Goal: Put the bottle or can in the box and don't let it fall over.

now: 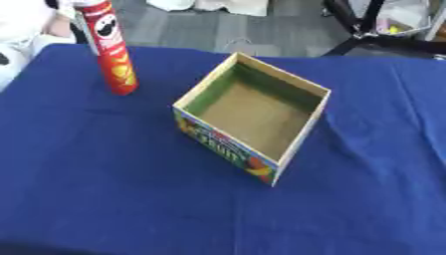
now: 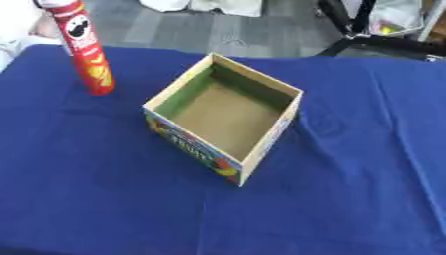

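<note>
One tall red chip can [image 1: 111, 50] stands upright w/ a slight lean in the upper left of the frame, on the blue tablecloth [image 1: 104, 189], its top cut off by the upper edge. Just right of it, toward frame centre but apart, sits the open cardboard box [image 1: 254, 115], turned corner-on, bare brown inside, colourful print on its outer front wall. No robot hand shows in either view, so can't tell if fingers are apart or together.
</note>
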Robot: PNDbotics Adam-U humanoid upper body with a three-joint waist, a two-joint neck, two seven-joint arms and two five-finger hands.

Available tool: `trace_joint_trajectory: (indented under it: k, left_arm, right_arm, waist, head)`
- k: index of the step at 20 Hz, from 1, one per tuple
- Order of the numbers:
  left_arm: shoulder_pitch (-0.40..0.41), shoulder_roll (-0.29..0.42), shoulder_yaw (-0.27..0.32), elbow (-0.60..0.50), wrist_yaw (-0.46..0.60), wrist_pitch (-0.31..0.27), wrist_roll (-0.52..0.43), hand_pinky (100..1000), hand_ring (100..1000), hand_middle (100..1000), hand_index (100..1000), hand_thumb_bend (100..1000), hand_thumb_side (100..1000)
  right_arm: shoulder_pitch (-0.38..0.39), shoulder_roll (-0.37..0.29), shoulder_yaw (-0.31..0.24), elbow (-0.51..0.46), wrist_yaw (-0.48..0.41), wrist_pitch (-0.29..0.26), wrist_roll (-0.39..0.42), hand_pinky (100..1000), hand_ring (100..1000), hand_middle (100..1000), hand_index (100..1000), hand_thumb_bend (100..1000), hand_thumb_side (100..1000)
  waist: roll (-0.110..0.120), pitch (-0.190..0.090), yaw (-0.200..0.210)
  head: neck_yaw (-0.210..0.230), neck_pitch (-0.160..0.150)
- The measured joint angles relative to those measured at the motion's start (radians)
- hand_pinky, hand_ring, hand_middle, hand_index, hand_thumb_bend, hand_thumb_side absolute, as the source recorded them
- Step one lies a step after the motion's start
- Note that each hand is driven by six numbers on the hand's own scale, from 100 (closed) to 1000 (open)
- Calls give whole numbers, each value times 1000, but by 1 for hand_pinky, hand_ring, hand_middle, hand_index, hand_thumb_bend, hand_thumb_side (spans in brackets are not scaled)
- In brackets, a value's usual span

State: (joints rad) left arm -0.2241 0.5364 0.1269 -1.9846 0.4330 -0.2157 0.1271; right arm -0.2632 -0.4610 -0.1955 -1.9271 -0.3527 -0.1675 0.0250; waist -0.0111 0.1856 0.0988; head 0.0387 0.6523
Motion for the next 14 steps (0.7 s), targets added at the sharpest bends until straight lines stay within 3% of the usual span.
trace_joint_trajectory:
  k: [5,8,14]
  left_arm:
    - [-7,-8,0,0,-21,2,-7,450,834,855,869,175,797]
    - [-46,34,1,0,-78,16,10,470,849,863,873,123,784]
    - [-204,199,-20,71,-276,163,59,485,862,870,876,100,810]
  right_arm:
    - [0,0,0,-2,0,0,2,977,718,777,978,100,719]
    - [2,0,0,-2,5,-1,8,978,718,777,978,100,722]
    - [14,0,6,0,15,2,21,980,715,776,979,100,728]
  waist:
    - [-2,3,1]
    - [-1,3,1]
    - [14,3,-10]
  head:
    - [-4,-19]
    - [-3,-22]
    - [3,-22]
